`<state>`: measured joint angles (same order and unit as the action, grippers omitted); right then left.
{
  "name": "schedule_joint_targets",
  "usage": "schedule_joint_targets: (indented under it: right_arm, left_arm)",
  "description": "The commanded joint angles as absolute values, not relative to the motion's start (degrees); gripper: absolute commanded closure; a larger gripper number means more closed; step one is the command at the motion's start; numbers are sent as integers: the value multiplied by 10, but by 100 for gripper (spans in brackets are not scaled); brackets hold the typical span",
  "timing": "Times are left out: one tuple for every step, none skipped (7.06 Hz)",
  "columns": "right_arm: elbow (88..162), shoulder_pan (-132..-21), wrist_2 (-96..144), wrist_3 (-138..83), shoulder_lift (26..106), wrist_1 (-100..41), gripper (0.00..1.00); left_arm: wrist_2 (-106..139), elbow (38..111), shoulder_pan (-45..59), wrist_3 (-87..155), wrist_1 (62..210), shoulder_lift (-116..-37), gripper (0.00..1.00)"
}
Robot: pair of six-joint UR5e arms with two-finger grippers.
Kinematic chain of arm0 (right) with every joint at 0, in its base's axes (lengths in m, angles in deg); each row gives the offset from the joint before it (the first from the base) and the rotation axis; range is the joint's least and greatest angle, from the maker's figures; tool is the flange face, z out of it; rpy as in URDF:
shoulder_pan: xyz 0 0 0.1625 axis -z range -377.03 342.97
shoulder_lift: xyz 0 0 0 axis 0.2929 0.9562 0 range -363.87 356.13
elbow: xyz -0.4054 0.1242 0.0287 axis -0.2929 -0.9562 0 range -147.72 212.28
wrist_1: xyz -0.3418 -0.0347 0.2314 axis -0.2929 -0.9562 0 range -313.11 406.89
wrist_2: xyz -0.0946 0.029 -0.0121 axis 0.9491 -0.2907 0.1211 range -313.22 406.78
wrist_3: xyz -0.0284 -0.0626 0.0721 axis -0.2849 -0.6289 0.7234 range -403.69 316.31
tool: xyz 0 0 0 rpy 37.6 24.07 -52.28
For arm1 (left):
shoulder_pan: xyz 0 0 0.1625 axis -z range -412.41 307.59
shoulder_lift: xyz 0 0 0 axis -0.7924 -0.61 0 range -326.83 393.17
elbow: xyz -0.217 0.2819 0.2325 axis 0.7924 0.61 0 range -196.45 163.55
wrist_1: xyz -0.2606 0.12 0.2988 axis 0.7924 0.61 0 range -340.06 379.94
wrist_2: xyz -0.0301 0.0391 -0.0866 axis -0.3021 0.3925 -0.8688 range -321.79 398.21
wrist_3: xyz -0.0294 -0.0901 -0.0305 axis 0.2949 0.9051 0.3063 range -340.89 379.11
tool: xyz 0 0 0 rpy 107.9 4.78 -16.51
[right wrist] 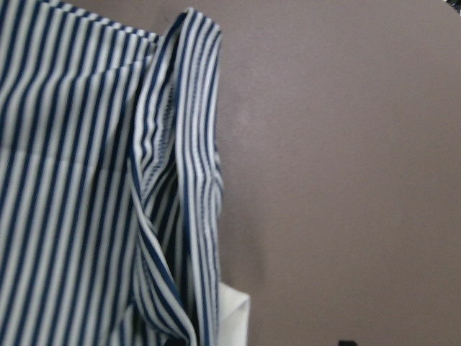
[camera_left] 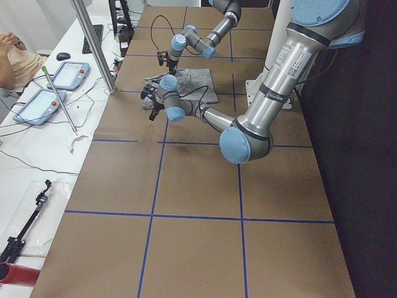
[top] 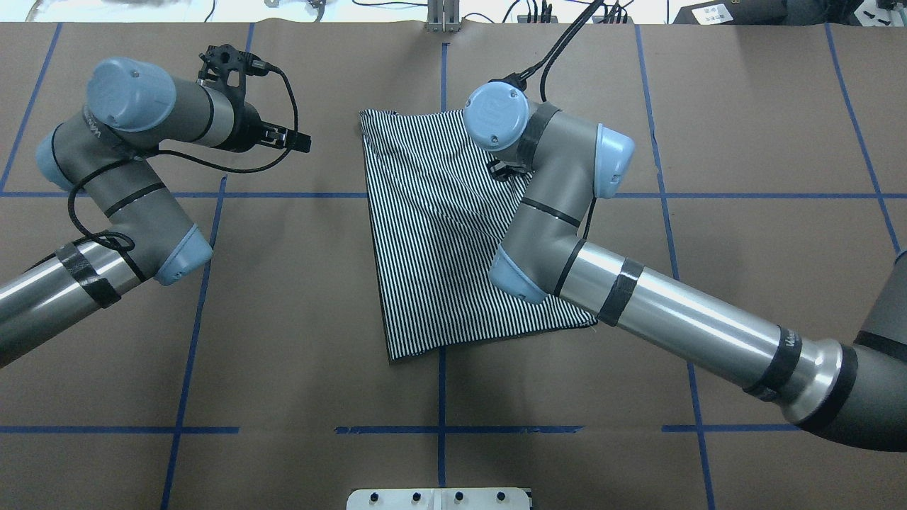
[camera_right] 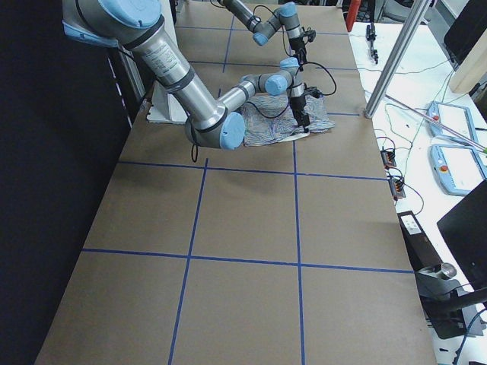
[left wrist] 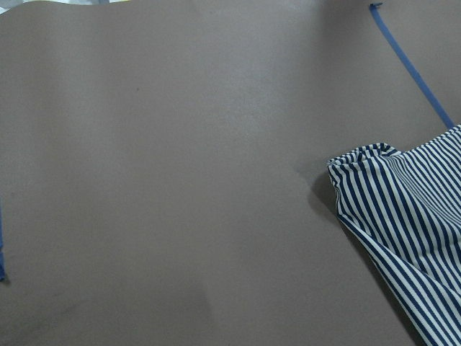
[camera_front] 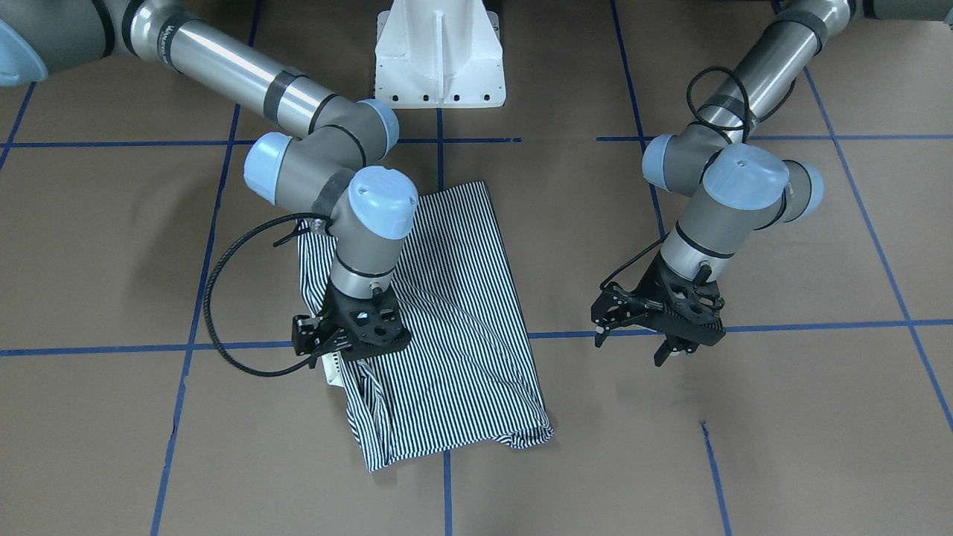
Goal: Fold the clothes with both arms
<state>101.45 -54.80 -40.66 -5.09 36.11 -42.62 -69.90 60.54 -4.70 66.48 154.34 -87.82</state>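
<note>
Shirt [camera_front: 447,320] lies folded into a rough striped rectangle at mid-table, centre of the front view, with one bunched corner at the lower right of the left wrist view. Right gripper [camera_front: 339,356] is low at the shirt's left edge in the front view, right by a cream bit of collar [camera_front: 333,374]; its fingers are hidden, so can't tell if they're spread or clamped. Left gripper [camera_front: 631,348] is spread wide, holding nothing, over bare table [camera_front: 744,447] right of the shirt and well apart from it.
</note>
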Motion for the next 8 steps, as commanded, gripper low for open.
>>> schedule_joint_targets:
  right_arm:
    - [1004,-601,-413,-115,392,-402,22]
    - [998,-622,-419,-135,424,-361,22]
    - [999,-639,-442,-152,441,-336,22]
    - [1002,-646,-484,-147,439,-313,17]
    - [1013,-649,-526,-134,452,-259,1]
    - [1041,-649,-558,-74,497,-178,0]
    - [1070,-649,-602,-23,549,-77,0]
    - [1111,-650,-630,51,592,-31,0]
  left_arm:
    - [-699,606,-48,665,1545,-879,0]
    - [-699,605,-48,664,1545,-880,0]
    - [-699,606,-48,664,1546,-881,0]
    - [-699,619,-48,665,1542,-881,0]
    - [-700,642,-49,670,1536,-879,0]
    - [-706,653,-52,714,1536,-879,0]
    - [-710,675,-72,778,1537,-879,0]
    - [-703,711,-106,840,1537,-855,0]
